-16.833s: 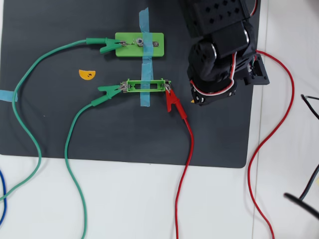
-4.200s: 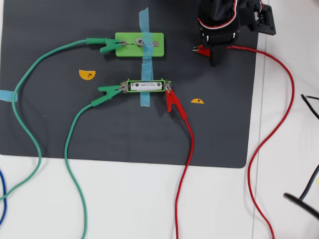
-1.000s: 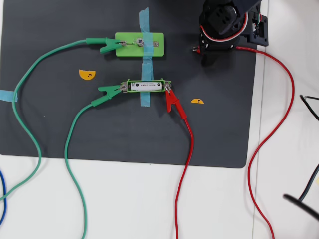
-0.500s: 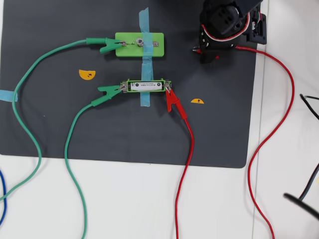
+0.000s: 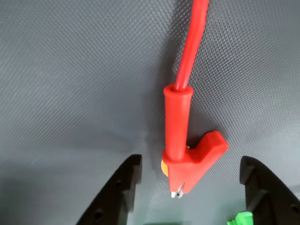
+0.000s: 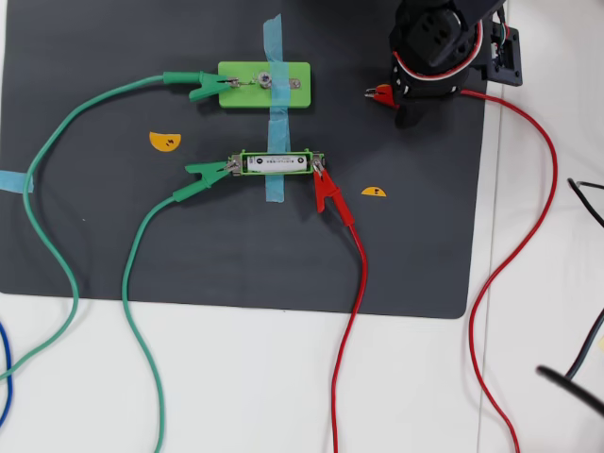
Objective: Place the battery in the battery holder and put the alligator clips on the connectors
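Hovering my tool (image 5: 187,187) over loose red alligator clip (image 5: 185,159), fingers (image 5: 117,197) spread apart, flanking clip without touching. Clip is lying on dark mat (image 6: 94,236) near its upper right corner, beside my arm. Battery (image 6: 276,163) is sitting in battery holder (image 6: 241,156) mid-mat, second red clip (image 6: 327,192) biting its right connector, green clip (image 6: 203,170) its left.

In the overhead view the arm hides most of the loose red clip (image 6: 380,92). The wrist view's bottom edge cuts off both fingers (image 5: 117,197) and a green piece (image 5: 241,219).
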